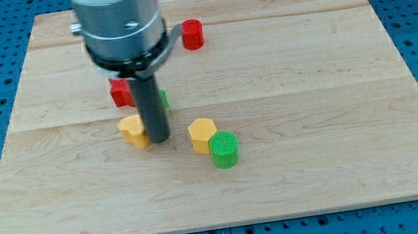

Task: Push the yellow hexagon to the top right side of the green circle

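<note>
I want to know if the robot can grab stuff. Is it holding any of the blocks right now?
Nothing is held. I have no gripper, only a dark rod. My tip rests on the wooden board right beside a yellow block, apart from the yellow hexagon and green circle.

Bright, even overhead light, soft short shadows under blocks, sharp focus, no glare.

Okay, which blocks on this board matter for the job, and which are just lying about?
For the job:
- yellow hexagon, touching the green circle's upper left
- green circle
- my tip, left of both

Lying about:
- red cylinder
- red block
- other yellow block
- green block, mostly hidden
</note>
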Available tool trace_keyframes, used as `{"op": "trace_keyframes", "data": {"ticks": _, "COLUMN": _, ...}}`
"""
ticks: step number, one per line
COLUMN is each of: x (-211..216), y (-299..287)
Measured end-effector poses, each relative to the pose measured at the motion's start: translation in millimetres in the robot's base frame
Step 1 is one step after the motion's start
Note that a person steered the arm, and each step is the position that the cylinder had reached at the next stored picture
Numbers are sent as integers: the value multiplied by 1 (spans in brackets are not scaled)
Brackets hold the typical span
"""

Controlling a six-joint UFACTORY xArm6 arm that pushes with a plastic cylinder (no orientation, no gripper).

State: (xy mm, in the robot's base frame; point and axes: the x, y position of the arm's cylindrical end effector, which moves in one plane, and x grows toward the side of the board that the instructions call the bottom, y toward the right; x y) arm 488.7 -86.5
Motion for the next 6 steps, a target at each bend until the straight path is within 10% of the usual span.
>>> {"op": "trace_keyframes", "data": {"ticks": 6, "x": 1, "y": 190}}
